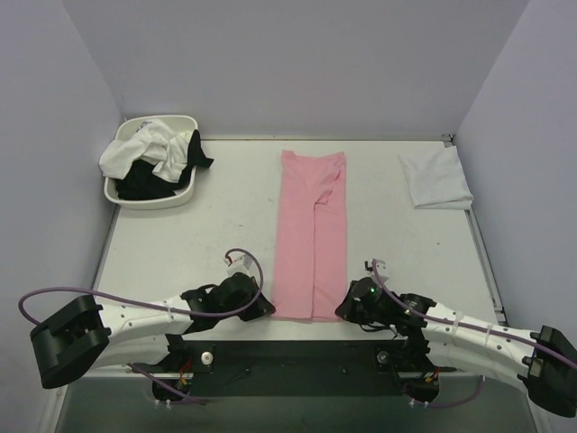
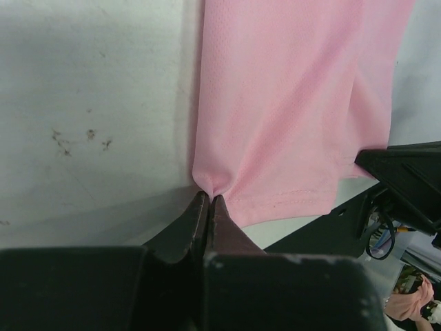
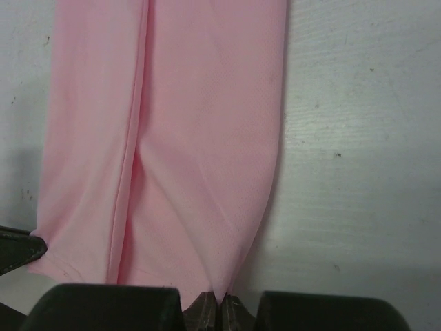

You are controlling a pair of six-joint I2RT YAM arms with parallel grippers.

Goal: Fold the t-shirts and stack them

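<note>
Left wrist view shows me the left gripper (image 2: 209, 200) with its jaws pressed together, pinching the near left corner of the pink t-shirt (image 2: 289, 103); the cloth puckers into a small fold right at the fingertips. On the right wrist view I read the same condition for the right gripper (image 3: 220, 298): jaws closed, nipping the near right corner of the hem, where the fabric tapers down to the tips. The shirt lies flat on the white table (image 1: 198, 244) as a long narrow strip, folded lengthwise, with a fold line running down its middle and its far end toward the back wall. On the top external view I note both arms low over the near edge, one at each side of the strip. A folded white t-shirt (image 1: 435, 178) lies at the far right, well apart from the pink one. At the far left corner sits a white basin (image 1: 153, 204) holding a crumpled white t-shirt (image 1: 144, 149) over a black t-shirt (image 1: 142, 185).
</note>
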